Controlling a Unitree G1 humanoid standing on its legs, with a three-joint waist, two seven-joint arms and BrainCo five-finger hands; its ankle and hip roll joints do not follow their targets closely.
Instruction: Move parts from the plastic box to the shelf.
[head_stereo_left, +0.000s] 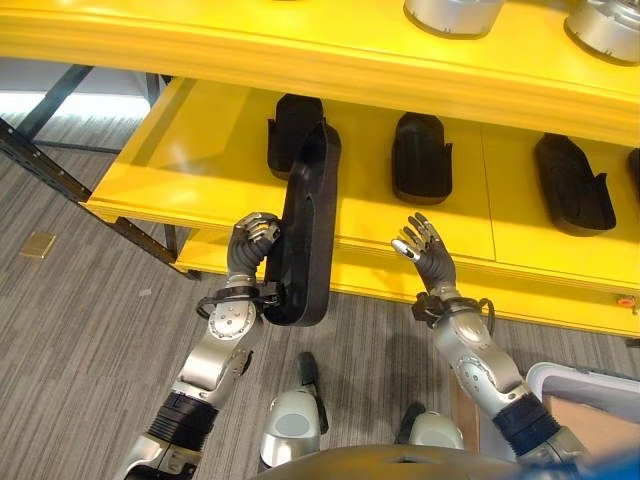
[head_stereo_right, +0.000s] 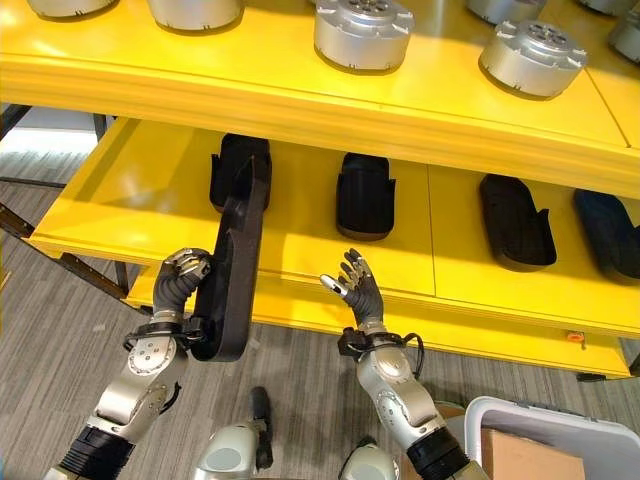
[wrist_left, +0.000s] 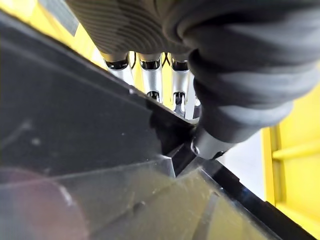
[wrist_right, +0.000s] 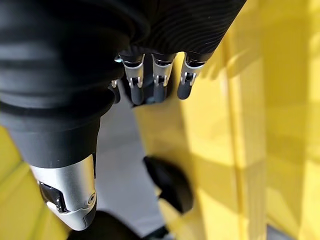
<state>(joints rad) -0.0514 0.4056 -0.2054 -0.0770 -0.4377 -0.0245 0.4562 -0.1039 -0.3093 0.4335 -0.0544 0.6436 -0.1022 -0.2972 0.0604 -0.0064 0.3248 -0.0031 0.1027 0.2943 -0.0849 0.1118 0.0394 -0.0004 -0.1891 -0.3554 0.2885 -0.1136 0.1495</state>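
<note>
Currently the left hand has its fingers curled round a long black moulded plastic part, held near its lower end with the long axis pointing up over the front lip of the yellow lower shelf. Its top end overlaps a similar black part already lying there. Right hand hovers just beside, fingers spread, holding nothing; the left hand is plainly the nearer for placing.

Grey striped carpet floor spreads out below, and a small flat tan square lies on it off to the left, well apart from everything else. A dark perforated metal brace slants across that side. Round silver ribbed housings stand upright in a row on the top yellow level, another further right. A small red tag sits on the lower front edge at the right.
</note>
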